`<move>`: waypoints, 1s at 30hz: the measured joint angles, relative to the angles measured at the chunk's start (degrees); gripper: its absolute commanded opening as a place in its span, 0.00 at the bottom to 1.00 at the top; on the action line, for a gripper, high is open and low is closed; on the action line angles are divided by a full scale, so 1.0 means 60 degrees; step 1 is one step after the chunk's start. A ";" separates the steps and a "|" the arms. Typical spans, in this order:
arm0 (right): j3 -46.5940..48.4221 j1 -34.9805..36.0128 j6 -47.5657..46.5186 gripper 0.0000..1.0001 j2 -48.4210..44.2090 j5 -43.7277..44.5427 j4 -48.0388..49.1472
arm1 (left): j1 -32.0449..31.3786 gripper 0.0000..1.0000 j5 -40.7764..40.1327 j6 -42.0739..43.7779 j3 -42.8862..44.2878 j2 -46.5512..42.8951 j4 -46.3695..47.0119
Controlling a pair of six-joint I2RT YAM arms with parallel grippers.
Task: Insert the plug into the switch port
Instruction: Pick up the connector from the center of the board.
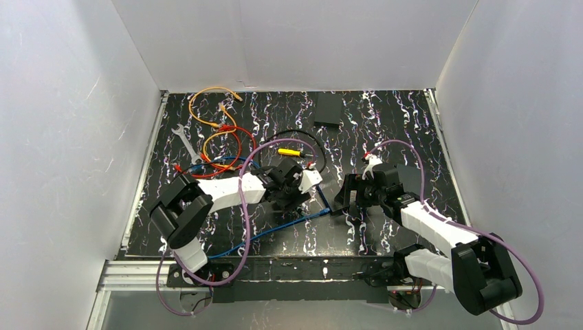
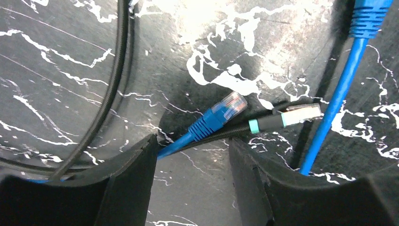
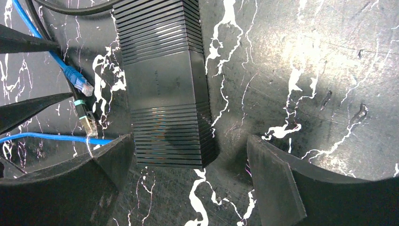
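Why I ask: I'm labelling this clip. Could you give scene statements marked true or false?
1. The blue cable's clear plug lies on the black marbled table, outside any port. True.
2. The left pincer is shut on that plug. False: its fingers stand apart.
3. The right pincer stands open over the black ribbed switch box. True.
4. The black cable's metal plug with a teal ring sits inside that box. False: it lies on the table.
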 measured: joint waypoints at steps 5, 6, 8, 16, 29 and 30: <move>-0.0040 0.0000 0.0000 0.96 0.0120 -0.0007 0.0186 | 0.0015 0.59 0.0233 -0.0273 0.0098 0.0266 0.0328; -0.0044 0.0000 0.0000 0.96 0.0131 -0.0011 0.0208 | 0.0015 0.59 0.0270 -0.0335 0.0117 0.0302 0.0390; -0.0044 0.0000 0.0000 0.96 0.0157 -0.0029 0.0248 | 0.0015 0.59 0.0324 -0.0488 0.0178 0.0404 0.0532; -0.0044 0.0000 -0.0004 0.96 0.0160 -0.0033 0.0237 | 0.0015 0.43 0.0466 -0.1184 0.0211 0.0499 0.0645; -0.0044 0.0000 -0.0004 0.96 0.0182 -0.0033 0.0211 | 0.0011 0.43 -0.0204 -0.3832 -0.0448 -0.0463 -0.0776; -0.0044 0.0000 -0.0004 0.96 0.0182 -0.0033 0.0211 | 0.0011 0.44 -0.0204 -0.3982 -0.0466 -0.0532 -0.0896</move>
